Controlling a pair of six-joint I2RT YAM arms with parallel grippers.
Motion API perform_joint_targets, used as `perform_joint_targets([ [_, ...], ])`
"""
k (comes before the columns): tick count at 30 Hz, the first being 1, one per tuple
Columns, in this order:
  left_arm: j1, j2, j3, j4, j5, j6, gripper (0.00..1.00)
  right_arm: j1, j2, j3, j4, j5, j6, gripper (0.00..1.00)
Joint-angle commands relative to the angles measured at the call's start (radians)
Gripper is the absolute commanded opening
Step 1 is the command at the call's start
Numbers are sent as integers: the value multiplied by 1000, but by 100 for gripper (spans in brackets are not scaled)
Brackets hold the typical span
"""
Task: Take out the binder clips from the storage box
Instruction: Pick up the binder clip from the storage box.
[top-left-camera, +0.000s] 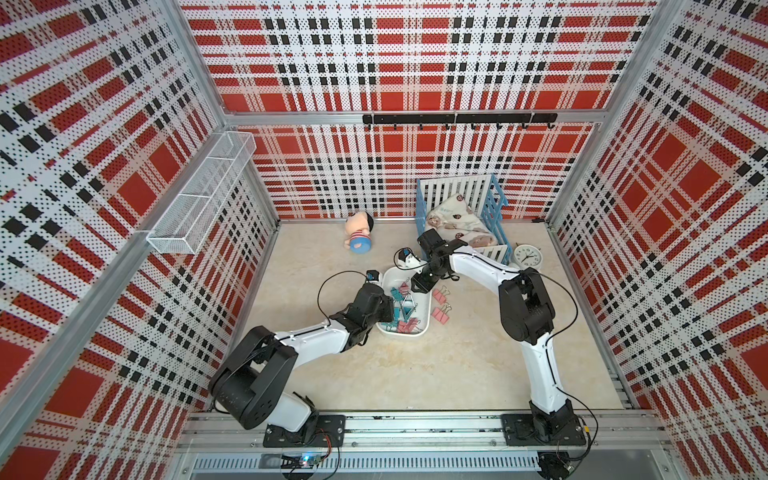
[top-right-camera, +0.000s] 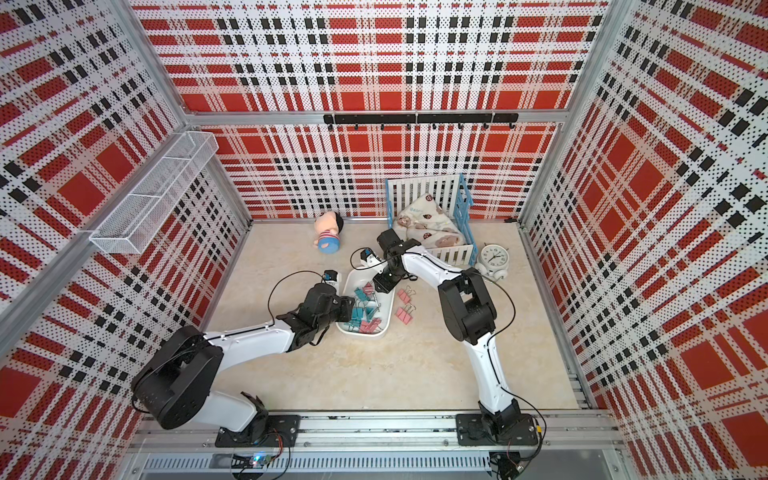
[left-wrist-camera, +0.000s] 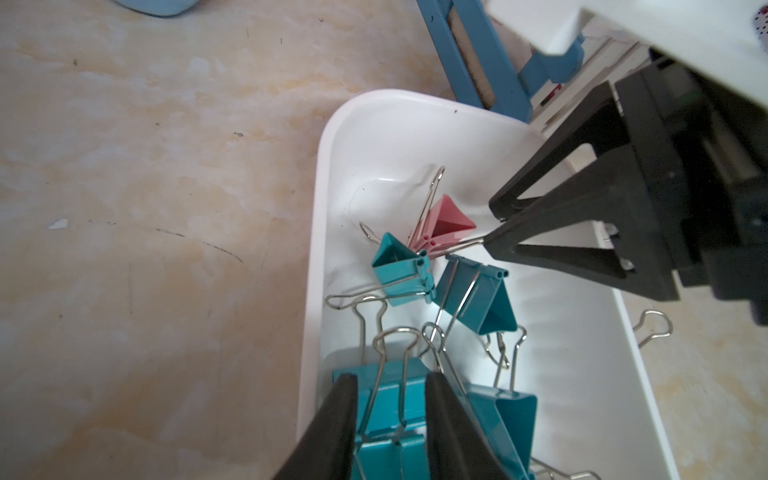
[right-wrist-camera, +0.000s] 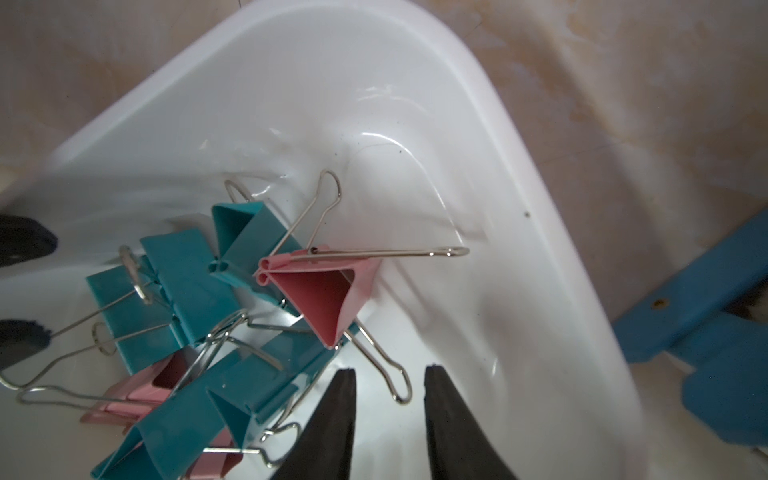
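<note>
The white storage box (top-left-camera: 419, 333) (top-right-camera: 365, 333) lies mid-table and holds several teal and pink binder clips (top-left-camera: 401, 309) (top-right-camera: 365, 309). Both grippers reach into it. My left gripper (left-wrist-camera: 390, 380) (top-left-camera: 390, 309) has its jaws a little apart just over a teal clip (left-wrist-camera: 392, 399), whose wire handles show in the gap. My right gripper (right-wrist-camera: 390, 374) (left-wrist-camera: 494, 226) (top-left-camera: 419, 286) is open at the box's far end. The wire handle (right-wrist-camera: 395, 380) of a pink clip (right-wrist-camera: 328, 295) (left-wrist-camera: 444, 218) lies between its tips, untouched. Two pink clips (top-left-camera: 440, 296) (top-left-camera: 441, 313) lie on the table right of the box.
A white-and-blue toy crib (top-left-camera: 496, 208) with bedding stands at the back right, close behind my right arm. A white alarm clock (top-left-camera: 528, 255) sits beside it. A doll (top-left-camera: 359, 237) lies at the back. A wire-mesh basket (top-left-camera: 203, 195) hangs on the left wall.
</note>
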Motion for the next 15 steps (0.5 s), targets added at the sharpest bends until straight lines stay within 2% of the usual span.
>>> perform_joint_targets([
  [1, -6, -15, -14, 4, -18, 2, 35, 7, 38, 20, -33, 18, -8, 33],
  [8, -3, 1, -17, 8, -13, -1, 35, 10, 45, 21, -41, 16, -16, 30],
  [15, 1, 8, -18, 10, -10, -5, 35, 10, 37, 21, -50, 9, -20, 21],
])
